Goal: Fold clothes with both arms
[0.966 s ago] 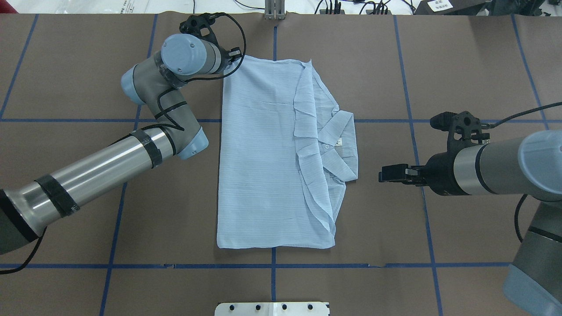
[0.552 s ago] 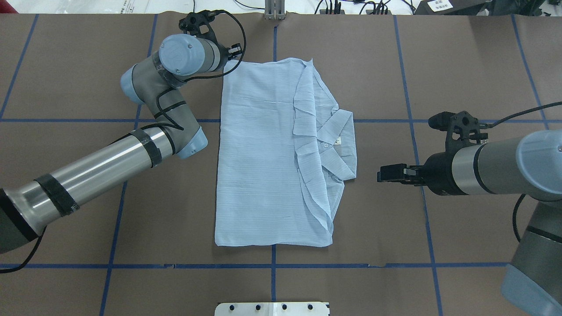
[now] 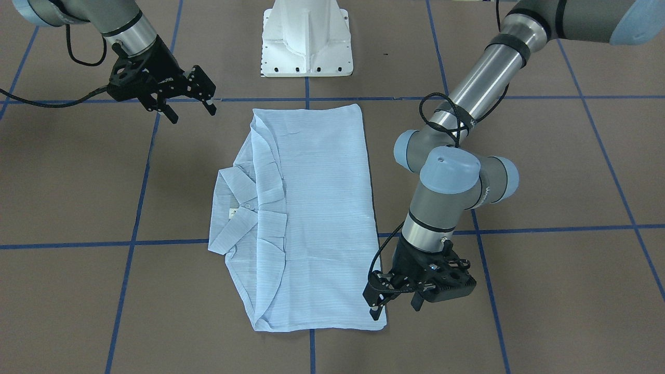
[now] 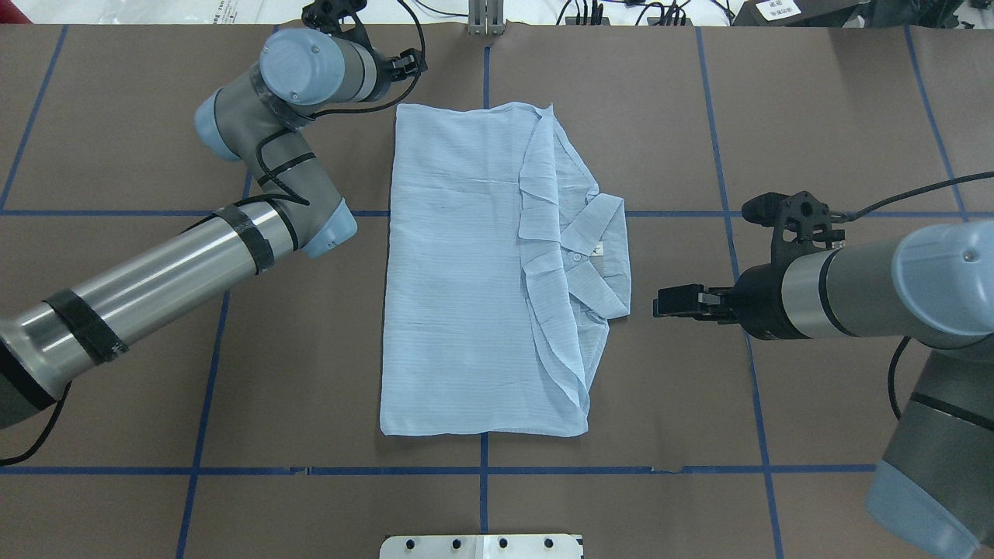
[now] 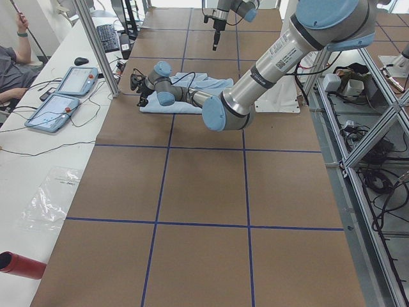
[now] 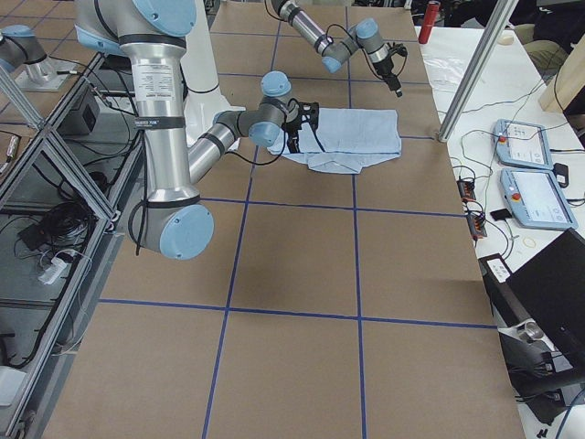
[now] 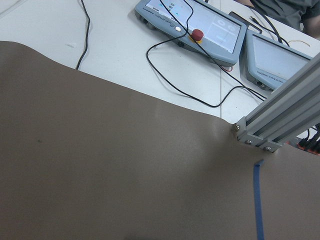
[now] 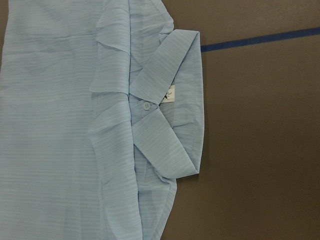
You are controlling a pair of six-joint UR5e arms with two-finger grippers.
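Note:
The light blue striped shirt (image 4: 466, 272) lies flat on the brown table, folded into a long rectangle with its collar (image 8: 170, 125) on the robot's right side. My left gripper (image 3: 394, 310) stands open just above the shirt's far corner on the robot's left, nothing between its fingers. In the overhead view the left gripper (image 4: 408, 66) is mostly hidden by the wrist. My right gripper (image 3: 191, 113) is open and empty, hovering beside the shirt (image 3: 311, 218). From overhead, the right gripper (image 4: 660, 301) points at the collar with a small gap between them.
The white pedestal base (image 3: 306, 41) stands at the table's near edge. Two teach pendants (image 7: 195, 25) and cables lie on a white side table past an aluminium post (image 7: 280, 120). Blue tape lines (image 4: 483, 470) grid the table. A red cylinder (image 5: 22, 263) lies far off.
My left gripper has let go of the shirt's far left corner and drawn back toward the table's far edge; the corner now lies flat. The right gripper crept slightly toward the collar.

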